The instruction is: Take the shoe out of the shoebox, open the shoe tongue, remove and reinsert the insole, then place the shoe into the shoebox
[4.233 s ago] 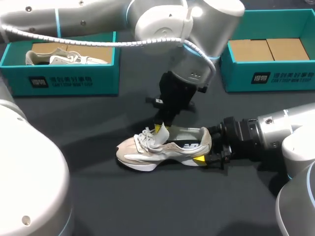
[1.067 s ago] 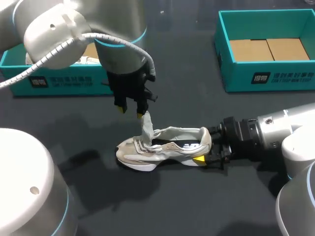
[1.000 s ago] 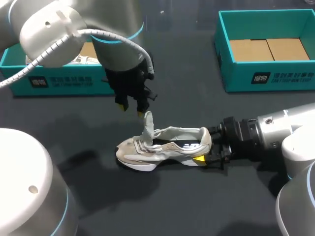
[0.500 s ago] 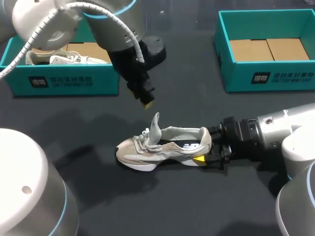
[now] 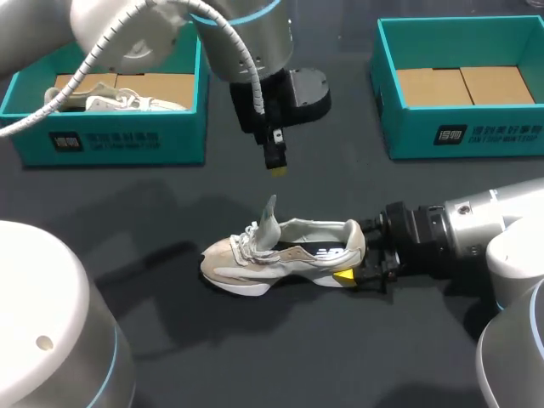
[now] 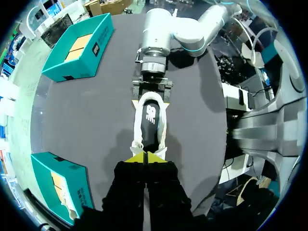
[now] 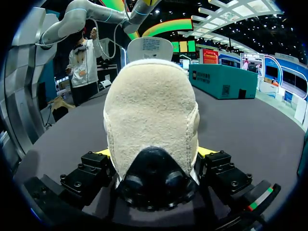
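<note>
Dark grey worktop (image 5: 127,340) carries the beige-and-white mesh running shoe (image 5: 280,255) at its middle, lying on its sole. Its long axis runs from the toe on your left arm's side to the heel on the right. The right gripper (image 5: 355,253) is clamped on the heel from two sides. The left gripper (image 5: 276,164), tips together and empty, hangs above the raised grey tongue (image 5: 269,214). Judgement: the shoe's opening lies below and just ahead of it, so the insole falls to your left arm.
</note>
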You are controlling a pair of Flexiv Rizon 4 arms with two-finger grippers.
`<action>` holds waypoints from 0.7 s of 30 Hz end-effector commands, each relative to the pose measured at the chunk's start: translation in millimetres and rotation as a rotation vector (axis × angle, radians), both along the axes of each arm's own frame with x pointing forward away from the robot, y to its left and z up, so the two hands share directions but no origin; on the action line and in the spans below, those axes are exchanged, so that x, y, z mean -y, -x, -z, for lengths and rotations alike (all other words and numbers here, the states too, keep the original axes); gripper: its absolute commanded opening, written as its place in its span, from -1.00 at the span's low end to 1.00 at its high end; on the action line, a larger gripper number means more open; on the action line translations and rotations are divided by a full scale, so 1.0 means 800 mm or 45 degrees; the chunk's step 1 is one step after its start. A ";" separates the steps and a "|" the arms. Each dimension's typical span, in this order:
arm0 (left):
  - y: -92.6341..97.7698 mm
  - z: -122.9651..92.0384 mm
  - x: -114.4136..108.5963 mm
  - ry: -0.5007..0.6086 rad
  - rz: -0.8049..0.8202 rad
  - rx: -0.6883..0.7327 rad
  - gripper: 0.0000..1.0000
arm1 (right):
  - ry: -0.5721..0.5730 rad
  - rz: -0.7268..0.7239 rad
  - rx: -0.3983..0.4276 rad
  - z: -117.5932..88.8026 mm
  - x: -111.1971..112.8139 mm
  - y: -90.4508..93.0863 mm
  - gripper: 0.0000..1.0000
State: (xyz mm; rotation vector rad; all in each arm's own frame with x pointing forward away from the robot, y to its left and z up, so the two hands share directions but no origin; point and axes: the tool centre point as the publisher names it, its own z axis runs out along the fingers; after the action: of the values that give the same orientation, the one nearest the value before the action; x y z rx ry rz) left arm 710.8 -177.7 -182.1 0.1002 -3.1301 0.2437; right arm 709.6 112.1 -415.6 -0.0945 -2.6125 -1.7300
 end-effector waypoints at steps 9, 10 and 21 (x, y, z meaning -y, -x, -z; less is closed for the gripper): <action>0.020 0.044 0.032 -0.048 0.063 0.011 -1.00 | 0.003 0.000 0.000 0.002 -0.002 0.000 -1.00; 0.022 0.056 0.036 -0.047 0.001 0.017 -1.00 | 0.003 0.000 0.000 0.002 -0.002 0.000 -1.00; 0.024 0.079 0.046 -0.103 -0.124 0.049 -1.00 | 0.003 0.000 0.000 0.002 -0.002 0.000 -1.00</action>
State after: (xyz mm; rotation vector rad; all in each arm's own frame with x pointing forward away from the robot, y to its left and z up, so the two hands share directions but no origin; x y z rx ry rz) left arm 690.7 -212.2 -247.0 0.2512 -3.1790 0.1313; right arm 709.6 112.1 -415.6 -0.0945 -2.6125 -1.7300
